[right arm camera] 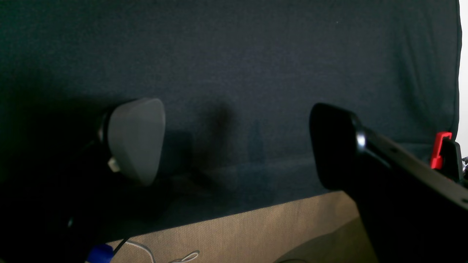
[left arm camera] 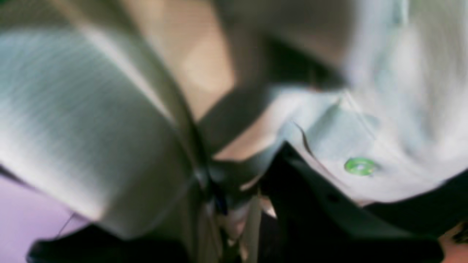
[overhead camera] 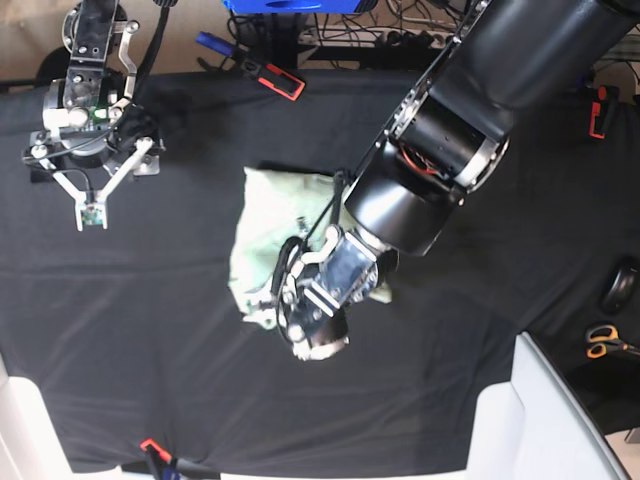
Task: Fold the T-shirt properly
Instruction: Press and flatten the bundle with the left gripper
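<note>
Nearest the base camera, the left gripper (overhead camera: 268,312) is pinched nearly shut on the T-shirt's (overhead camera: 272,235) lower edge; the mint shirt lies bunched mid-table (overhead camera: 120,340) on the black cover; farther back, the right gripper (right arm camera: 234,144) hangs wide apart, holding nothing.

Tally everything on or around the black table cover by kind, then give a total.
T-shirt: 1
Scissors: 1
Black table cover: 1
Red-and-black clamps: 3
Black rounded object: 1
Total: 7
</note>
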### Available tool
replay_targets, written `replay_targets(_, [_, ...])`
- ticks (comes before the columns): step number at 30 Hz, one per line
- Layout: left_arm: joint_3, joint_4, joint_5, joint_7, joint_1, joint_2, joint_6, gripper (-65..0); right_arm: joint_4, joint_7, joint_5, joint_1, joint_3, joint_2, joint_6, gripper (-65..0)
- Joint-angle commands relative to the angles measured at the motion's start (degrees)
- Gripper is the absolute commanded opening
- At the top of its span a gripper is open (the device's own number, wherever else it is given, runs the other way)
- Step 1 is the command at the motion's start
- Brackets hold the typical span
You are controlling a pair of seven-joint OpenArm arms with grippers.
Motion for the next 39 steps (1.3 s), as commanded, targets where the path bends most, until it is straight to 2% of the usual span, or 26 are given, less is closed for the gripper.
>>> replay_targets(1, [-0.05, 2.47, -1.24, -0.41, -2.21, 0.84, 0.38, -65.0, 0.91, 0.81, -0.46, 0.55, -0.17, -0.08, -0.27, -5.5])
replay_targets(6, [-0.05, 4.58, -1.15, -4.63, -2.21, 0.84, 0.38, -65.0, 0.91, 0.81, -0.46, 0.64, -0.17, -0.78, -0.27, -5.5])
replay_targets(16, [0.04, -1.83, 6.41, -9.03, -2.29, 0.84, 0.38, -65.0, 0.91, 0.81, -0.46, 0.64, -0.08, -0.78, -0.27, -5.5])
replay_targets(23, [-0.05, -2.54, 11.95, -9.2, -2.47, 0.84, 0.38, -65.0, 0.91, 0.81, -0.46, 0.64, -0.17, -0.96, -0.27, -5.5])
replay_targets(39, [0.13, -2.54, 11.95, -9.29, -4.84, 0.84, 0.38, -65.0, 0.91, 0.81, -0.46, 0.37, -0.17, -0.96, -0.27, -5.5])
